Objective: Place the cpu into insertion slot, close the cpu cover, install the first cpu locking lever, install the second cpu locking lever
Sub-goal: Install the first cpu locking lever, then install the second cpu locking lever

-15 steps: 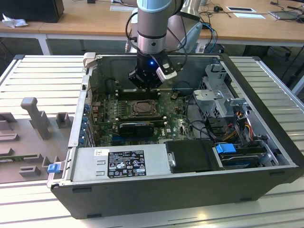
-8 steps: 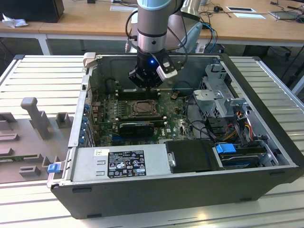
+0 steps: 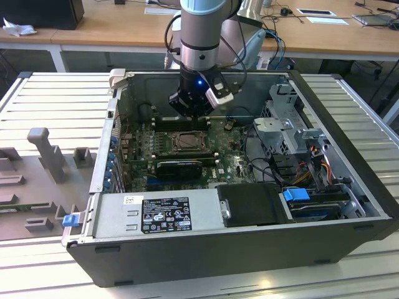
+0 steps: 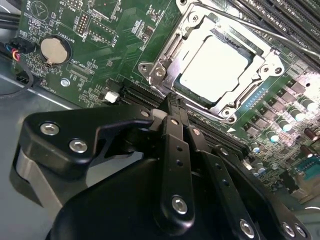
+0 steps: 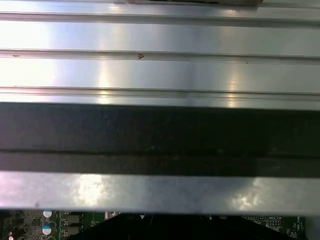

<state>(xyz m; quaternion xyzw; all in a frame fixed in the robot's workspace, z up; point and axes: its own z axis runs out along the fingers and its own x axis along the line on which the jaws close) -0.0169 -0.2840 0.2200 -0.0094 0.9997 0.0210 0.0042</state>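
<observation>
- The ribbed metal bench (image 3: 43, 99) carries the open computer case (image 3: 237, 249), which lies on its side; the bench's near corners run out of the exterior view.
- Inside the case, the green motherboard (image 3: 140, 140) is partly hidden by my arm and by the grey power supply (image 3: 156, 212) along the case's near edge.
- My claw (image 3: 190, 112) hangs above the motherboard near the case's far wall, just beyond the socket. In the second wrist view its black fingers (image 4: 172, 130) lie pressed together with nothing between them, and their tips end just short of the socket's edge.
- The cpu cover (image 4: 172, 57) sits over the socket, apparently flat down, its silver frame ringing the chip; one corner is cut off by the edge of the second wrist view.
- The cpu (image 4: 215, 65) rests in the socket, showing pale through the cover's window. In the exterior view it is too small to make out.
- The thin locking levers beside the cover are hard to read; I cannot tell whether they are latched.
</observation>
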